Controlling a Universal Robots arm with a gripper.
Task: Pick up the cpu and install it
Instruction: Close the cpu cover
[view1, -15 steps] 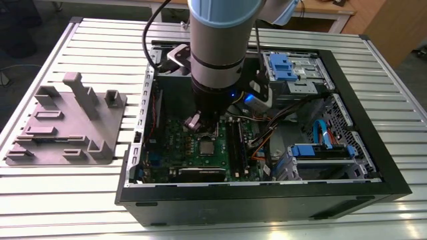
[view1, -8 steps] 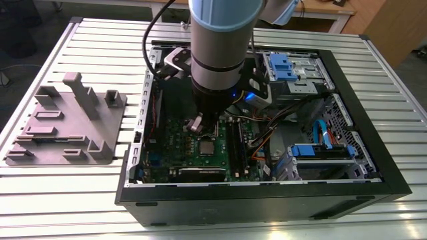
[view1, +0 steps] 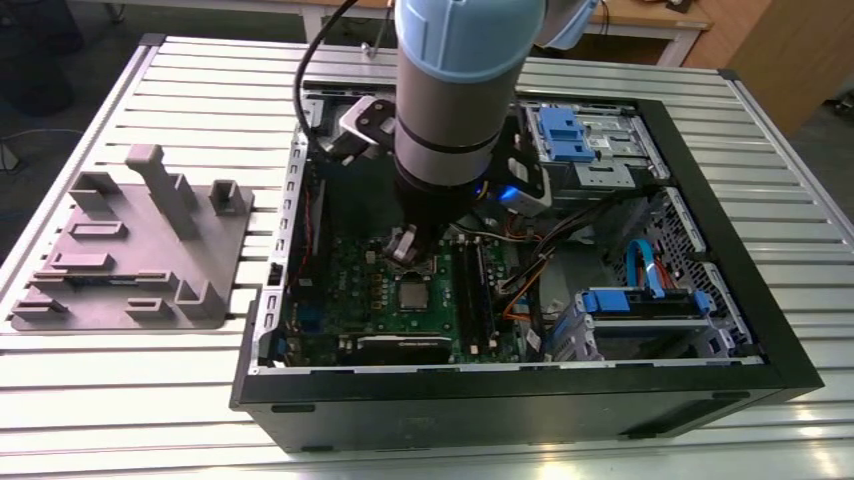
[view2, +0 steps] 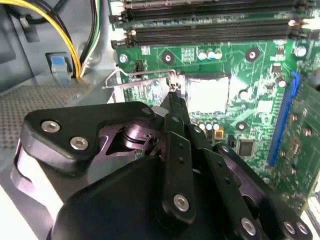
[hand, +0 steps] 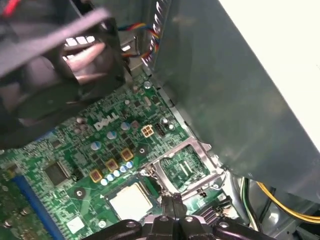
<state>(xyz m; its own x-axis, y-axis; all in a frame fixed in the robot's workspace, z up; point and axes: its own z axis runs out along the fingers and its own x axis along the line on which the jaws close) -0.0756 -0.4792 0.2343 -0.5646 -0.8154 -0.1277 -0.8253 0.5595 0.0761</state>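
Open computer case (view1: 747, 370) lies on its side on the slatted metal bench (view1: 200, 90). Green motherboard (view1: 360, 290) sits inside it, taken here as the landmark.

The cpu (view1: 415, 294) sits flat in the socket near the middle of the motherboard, pale silvery top up; also seen in the second wrist view (view2: 207, 93) and the first wrist view (hand: 131, 200). The socket's metal retention frame (hand: 187, 167) is swung open and stands tilted just beside the chip.

Arm comes down over the motherboard. Gripper (view1: 403, 243) hangs just above the board, near the socket's edge. In both wrist views the fingers (view2: 175, 107) are pressed together with no gap and nothing between them; their tips seem to sit at the socket's lever (view2: 145, 75), though contact is hard to judge.

Memory slots (view2: 210, 22) lie on the motherboard beyond the socket. A grey fixture plate (view1: 134, 255) rests on the bench well apart from the motherboard, outside the case.
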